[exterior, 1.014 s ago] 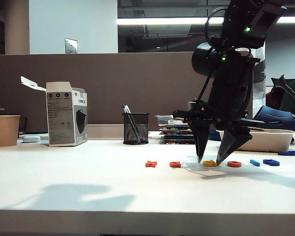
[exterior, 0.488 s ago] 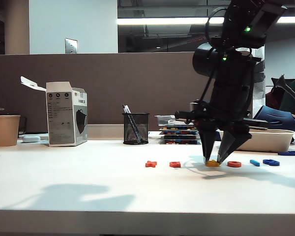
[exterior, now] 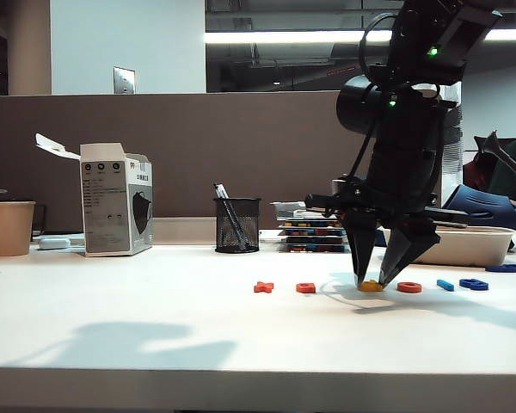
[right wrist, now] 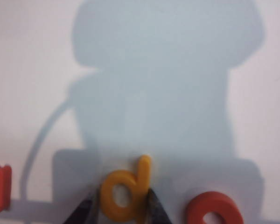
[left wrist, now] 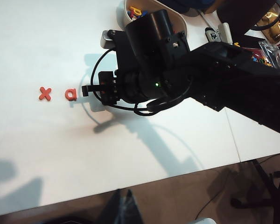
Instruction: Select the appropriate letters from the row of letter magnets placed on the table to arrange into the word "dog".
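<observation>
The row of letter magnets lies on the white table (exterior: 155,318). In the exterior view my right gripper (exterior: 371,282) points down at the yellow "d" (exterior: 371,286), shut on it, and the letter rests on the table. The right wrist view shows the "d" (right wrist: 126,191) between dark fingers (right wrist: 156,211) that touch both its sides. Just right of it is the orange-red "o" (exterior: 409,286) (right wrist: 214,211), and further right the dark blue "g" (exterior: 475,283). My left gripper (left wrist: 123,207) hangs off the table's front edge, fingers together, holding nothing.
An orange-red "x" (exterior: 264,286) (left wrist: 45,94) and "a" (exterior: 306,287) (left wrist: 71,94) lie left of the "d". A light blue bar (exterior: 445,285) lies by the "g". Along the back stand a paper cup (exterior: 10,227), a box (exterior: 116,200), a mesh pen holder (exterior: 238,224) and a white tray (exterior: 464,245).
The right gripper's fingers have closed in from wide apart onto the yellow "d". The arm itself has stayed in place.
</observation>
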Robot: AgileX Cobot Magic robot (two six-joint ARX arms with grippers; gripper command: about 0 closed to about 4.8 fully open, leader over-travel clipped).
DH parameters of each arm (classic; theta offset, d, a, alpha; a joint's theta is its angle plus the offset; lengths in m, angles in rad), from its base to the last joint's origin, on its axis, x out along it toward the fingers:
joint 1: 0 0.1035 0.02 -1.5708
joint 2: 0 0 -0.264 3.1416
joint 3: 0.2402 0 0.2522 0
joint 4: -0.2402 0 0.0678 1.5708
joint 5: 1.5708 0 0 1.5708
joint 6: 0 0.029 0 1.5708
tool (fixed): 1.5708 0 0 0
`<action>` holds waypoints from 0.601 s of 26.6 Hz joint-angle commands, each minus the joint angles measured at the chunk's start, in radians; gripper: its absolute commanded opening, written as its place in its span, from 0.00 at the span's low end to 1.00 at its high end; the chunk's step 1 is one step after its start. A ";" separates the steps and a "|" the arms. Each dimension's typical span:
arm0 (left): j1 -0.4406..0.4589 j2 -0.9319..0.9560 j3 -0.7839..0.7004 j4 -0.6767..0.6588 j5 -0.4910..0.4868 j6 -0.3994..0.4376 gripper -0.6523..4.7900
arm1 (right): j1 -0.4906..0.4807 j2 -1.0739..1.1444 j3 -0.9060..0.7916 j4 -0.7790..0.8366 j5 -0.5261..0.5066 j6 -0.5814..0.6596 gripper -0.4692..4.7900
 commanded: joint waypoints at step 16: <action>0.000 -0.003 0.003 0.006 -0.006 0.001 0.11 | 0.002 0.017 -0.014 -0.056 -0.013 0.004 0.34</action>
